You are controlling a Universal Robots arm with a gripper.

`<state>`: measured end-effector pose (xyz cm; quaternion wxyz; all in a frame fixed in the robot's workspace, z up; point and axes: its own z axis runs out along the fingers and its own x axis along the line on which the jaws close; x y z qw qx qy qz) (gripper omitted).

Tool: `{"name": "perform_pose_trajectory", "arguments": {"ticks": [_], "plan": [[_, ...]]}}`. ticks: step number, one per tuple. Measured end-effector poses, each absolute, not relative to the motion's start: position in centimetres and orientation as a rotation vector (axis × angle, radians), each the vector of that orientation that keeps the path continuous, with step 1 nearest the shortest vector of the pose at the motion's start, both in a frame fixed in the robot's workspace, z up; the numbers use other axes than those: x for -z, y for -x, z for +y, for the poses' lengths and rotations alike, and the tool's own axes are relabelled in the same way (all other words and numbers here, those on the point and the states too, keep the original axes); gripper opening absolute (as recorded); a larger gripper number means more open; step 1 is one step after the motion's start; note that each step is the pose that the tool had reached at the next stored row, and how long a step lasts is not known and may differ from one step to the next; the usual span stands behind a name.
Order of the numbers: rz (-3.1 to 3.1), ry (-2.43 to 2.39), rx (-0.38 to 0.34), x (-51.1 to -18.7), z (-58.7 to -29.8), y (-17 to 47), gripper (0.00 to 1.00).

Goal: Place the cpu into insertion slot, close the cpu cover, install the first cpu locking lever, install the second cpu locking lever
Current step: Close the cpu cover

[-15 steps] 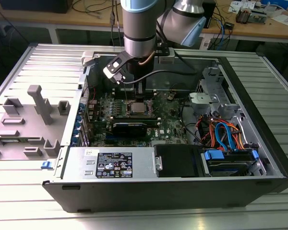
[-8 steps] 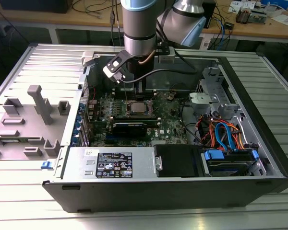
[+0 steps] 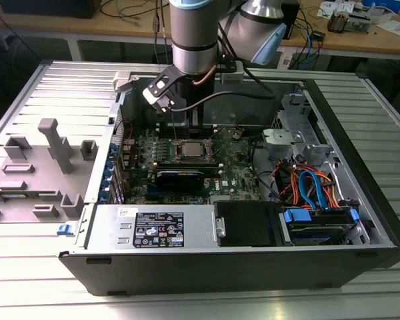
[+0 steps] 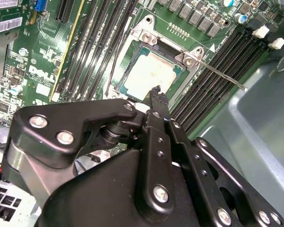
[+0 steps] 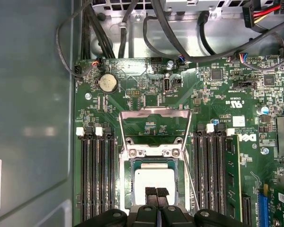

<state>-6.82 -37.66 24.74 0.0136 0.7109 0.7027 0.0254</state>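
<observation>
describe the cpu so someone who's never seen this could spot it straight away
Inside the open computer case, find the green motherboard and the insertion slot between its two banks of long black memory slots. The cpu lies in it, close by the gripper: a flat square with a plain pale silver top, unlike the narrow slots beside it.

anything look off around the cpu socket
Nothing damaged or spilled. The cpu lies square in the insertion slot. The cpu cover stands swung open and a locking lever juts out unlatched, so the socket is simply unfinished.
</observation>
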Motion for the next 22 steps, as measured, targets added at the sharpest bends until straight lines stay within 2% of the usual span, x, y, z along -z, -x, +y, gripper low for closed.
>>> {"name": "perform_pose_trajectory", "arguments": {"ticks": [22], "plan": [[2.189,-2.214,-0.079,-26.3,-37.7,6.8,0.11]]}}
